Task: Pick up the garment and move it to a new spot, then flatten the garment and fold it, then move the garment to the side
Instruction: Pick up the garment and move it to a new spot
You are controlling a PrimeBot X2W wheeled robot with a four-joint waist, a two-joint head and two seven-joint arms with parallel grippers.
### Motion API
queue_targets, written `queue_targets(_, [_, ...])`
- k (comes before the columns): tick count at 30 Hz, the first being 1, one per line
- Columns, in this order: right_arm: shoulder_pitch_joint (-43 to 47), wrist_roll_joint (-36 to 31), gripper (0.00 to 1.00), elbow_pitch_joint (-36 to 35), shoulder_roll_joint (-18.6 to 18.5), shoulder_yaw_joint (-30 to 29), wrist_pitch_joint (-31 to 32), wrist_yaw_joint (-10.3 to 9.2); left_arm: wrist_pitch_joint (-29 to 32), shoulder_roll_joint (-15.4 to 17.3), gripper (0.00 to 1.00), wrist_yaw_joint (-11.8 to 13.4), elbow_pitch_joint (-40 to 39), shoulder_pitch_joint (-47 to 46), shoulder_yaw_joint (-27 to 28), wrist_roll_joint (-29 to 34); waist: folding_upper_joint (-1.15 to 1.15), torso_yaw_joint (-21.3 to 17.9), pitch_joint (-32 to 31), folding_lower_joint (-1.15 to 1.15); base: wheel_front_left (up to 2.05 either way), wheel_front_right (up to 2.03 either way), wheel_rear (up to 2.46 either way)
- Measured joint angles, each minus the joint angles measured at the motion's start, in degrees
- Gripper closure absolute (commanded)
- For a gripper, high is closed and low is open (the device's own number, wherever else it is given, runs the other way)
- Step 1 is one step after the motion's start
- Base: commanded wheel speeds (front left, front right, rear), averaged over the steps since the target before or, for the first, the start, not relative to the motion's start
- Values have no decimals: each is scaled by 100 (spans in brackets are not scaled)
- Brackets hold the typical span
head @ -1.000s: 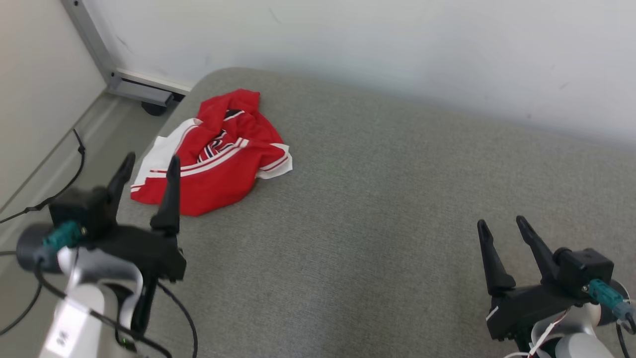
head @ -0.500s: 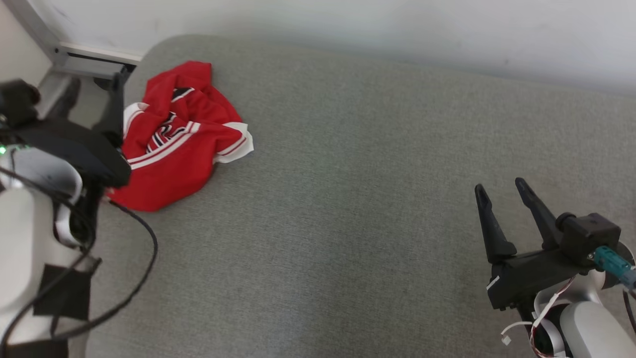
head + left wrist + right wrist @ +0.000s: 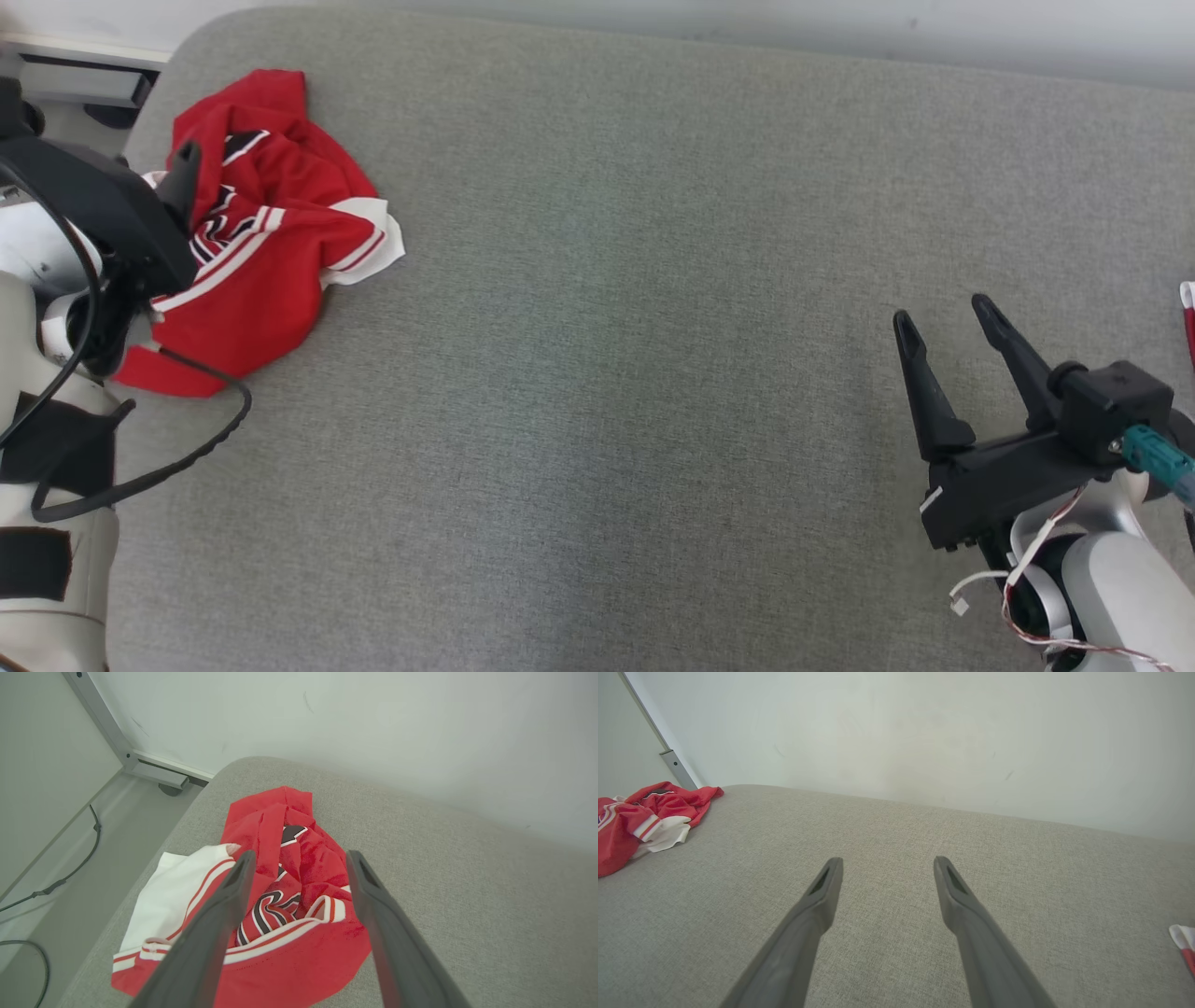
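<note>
The garment (image 3: 271,252) is a crumpled red jersey with white trim and striped bands, lying at the far left corner of the grey padded surface (image 3: 607,373). In the left wrist view it (image 3: 289,896) lies just beyond and below my left gripper (image 3: 300,855), which hangs over it open and apart from the cloth. One left finger (image 3: 185,177) shows over the garment's left part in the head view. My right gripper (image 3: 941,310) hovers open and empty over bare padding at the right. From the right wrist the garment (image 3: 640,816) sits far left of that gripper (image 3: 888,859).
A white wall runs behind the surface. Off its left edge are the floor, a metal frame foot (image 3: 154,772) and a cable (image 3: 70,872). A small red and white cloth piece (image 3: 1187,317) peeks in at the right edge, also low right in the right wrist view (image 3: 1184,942).
The head camera has tilted down, shifting the whole picture. My left arm has reached forward and over the garment's left side. The right gripper has moved a little, and both stay open.
</note>
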Motion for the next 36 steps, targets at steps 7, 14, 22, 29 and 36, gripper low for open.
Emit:
queue_targets(7, [-161,-42,0,-46,-90,7,86,32,553,30,0,-7,799,-133,-15,-34,0,-124,168,0,0,0,0])
queue_targets(14, [-160,-49,0,-90,-140,12,152,44,800,58,0,-11,1267,-358,-19,-62,0,-202,285,-1,0,0,0])
queue_targets(22, [-159,-115,0,-253,-214,9,249,42,943,37,0,-13,1667,-370,-26,-76,0,-299,441,-1,0,0,0])
queue_targets(29, [-159,-141,0,-271,-250,-23,301,24,938,-13,100,-55,1876,-526,-116,-75,0,-326,571,-1,0,0,0])
queue_targets(36, [-158,-142,0,-210,-268,-81,301,-3,735,-40,100,-60,1996,-772,-191,-58,0,-270,533,-1,0,0,0])
